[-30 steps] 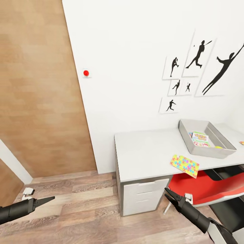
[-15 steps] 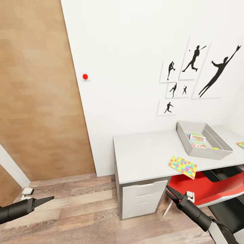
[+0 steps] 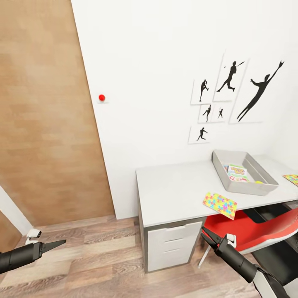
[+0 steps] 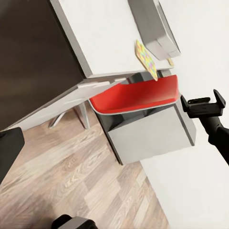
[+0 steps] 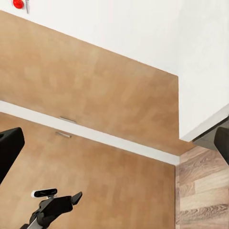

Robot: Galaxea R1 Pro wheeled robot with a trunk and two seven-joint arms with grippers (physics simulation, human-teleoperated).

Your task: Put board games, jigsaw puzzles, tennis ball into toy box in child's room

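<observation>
Whole head view has slid left and down since a second ago: camera moved, the things have not. Toy box (image 3: pixel 243 179) sits toward the table's (image 3: pixel 178 192) right end, long axis running from front edge to the wall. Inside it lies a board game (image 3: pixel 236 172). One jigsaw puzzle (image 3: pixel 219 204) overhangs the front edge, tilted; another (image 3: pixel 292 178) lies right of the box. Left hand (image 3: pixel 56 243) and right hand (image 3: pixel 206 234): fingers apart, both held low over the floor.
</observation>
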